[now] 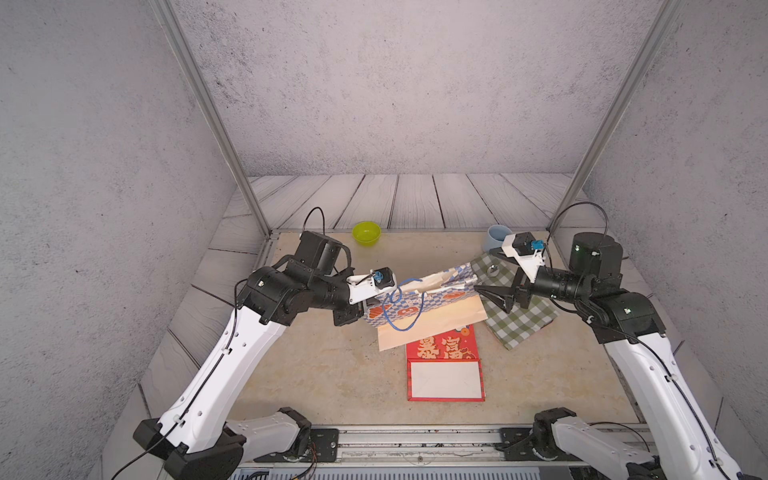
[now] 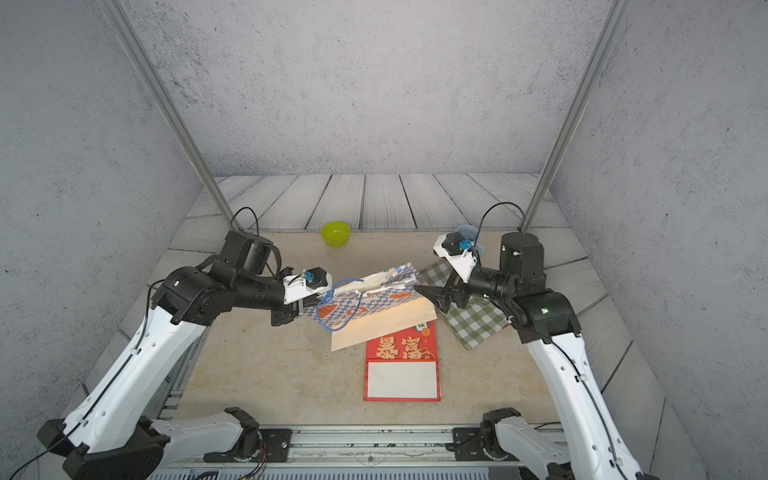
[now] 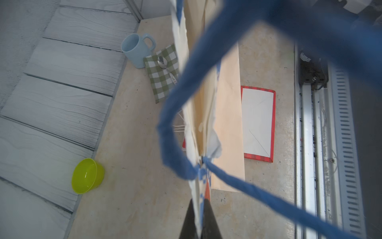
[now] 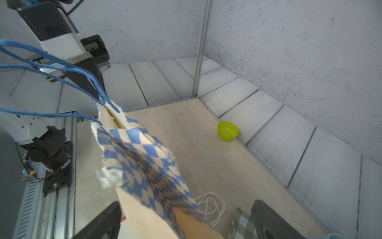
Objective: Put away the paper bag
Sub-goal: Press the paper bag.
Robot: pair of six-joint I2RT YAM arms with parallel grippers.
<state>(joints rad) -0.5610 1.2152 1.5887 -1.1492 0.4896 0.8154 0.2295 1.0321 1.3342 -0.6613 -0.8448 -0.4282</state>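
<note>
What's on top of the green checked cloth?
A silver spoon lies on the cloth. In both top views the right arm hangs over the cloth's middle, so that part is hidden.

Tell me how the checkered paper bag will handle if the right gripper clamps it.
Probably light and floppy: the paper bag hangs flattened from the shut left gripper, its far end just short of the open right gripper's fingertips. Its torn rim suggests hard pulling could rip it. The loose blue handles may snag.
</note>
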